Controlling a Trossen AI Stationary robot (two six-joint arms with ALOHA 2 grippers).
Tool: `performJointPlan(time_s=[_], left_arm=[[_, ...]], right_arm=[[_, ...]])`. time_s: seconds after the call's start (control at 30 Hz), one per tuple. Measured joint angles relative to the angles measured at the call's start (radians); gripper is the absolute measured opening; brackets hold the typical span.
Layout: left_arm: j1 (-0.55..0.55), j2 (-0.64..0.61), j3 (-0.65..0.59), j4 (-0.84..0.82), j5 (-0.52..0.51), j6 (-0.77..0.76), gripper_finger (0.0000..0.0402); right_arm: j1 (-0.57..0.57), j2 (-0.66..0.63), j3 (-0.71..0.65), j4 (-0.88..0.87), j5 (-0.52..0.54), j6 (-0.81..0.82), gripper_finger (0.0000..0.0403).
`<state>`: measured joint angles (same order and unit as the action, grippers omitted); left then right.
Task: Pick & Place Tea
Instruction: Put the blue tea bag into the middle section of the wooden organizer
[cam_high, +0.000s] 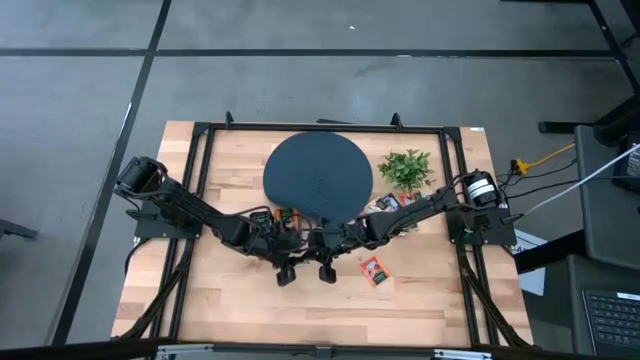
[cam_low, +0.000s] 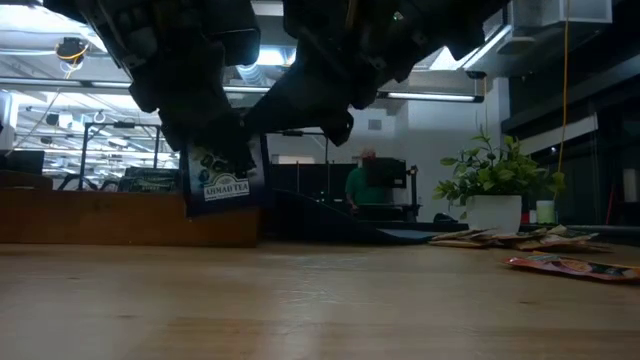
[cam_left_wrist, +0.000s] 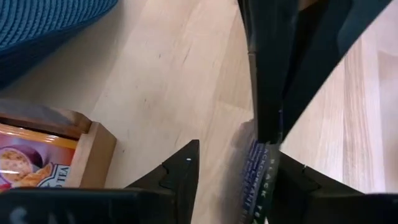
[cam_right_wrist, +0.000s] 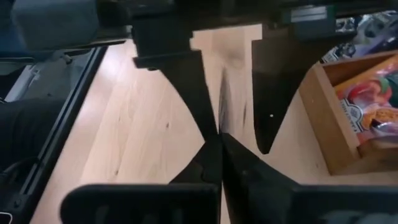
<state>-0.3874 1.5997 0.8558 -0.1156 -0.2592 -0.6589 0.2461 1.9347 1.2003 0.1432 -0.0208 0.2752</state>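
Mid-handover at lower centre of the high view: the right end effector (cam_high: 327, 272) is clamped shut on a dark tea sachet (cam_low: 224, 178), held upright above the table (cam_high: 240, 300). The left end effector (cam_high: 286, 274) stands open around the same sachet. Next, I judge, the left must close before the right lets go

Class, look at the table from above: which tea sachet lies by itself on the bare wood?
The orange-red sachet, alone near the table's front, right of both grippers. The other loose sachets cluster beside the plant.
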Motion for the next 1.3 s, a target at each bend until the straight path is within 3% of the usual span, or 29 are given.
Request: performJointPlan(time_s=[0.4, 0.7, 1.03, 1.17, 1.3], left_arm=[[-0.025, 0.0, 0.0, -0.001, 0.034, 0.015, 0.0008], [-0.031, -0.035, -0.001, -0.079, 0.002, 0.018, 0.0003], [-0.103, -0.363, -0.002, -0.435, -0.093, -0.024, 0.0002], [-0.127, -0.465, -0.002, -0.595, -0.171, -0.068, 0.0002], [-0.113, -0.495, -0.002, -0.64, -0.195, -0.069, 0.0002]], right_arm=[[0.0, 0.0, 0.009, -0.036, 0.001, -0.019, 0.0003], [-0.001, -0.001, 0.009, -0.047, 0.003, -0.02, 0.0026], [-0.017, -0.001, 0.009, -0.125, -0.006, -0.021, 0.0116], [-0.014, -0.001, 0.009, -0.127, -0.008, -0.022, 0.0129], [-0.015, -0.001, 0.009, -0.127, -0.007, -0.021, 0.013]])
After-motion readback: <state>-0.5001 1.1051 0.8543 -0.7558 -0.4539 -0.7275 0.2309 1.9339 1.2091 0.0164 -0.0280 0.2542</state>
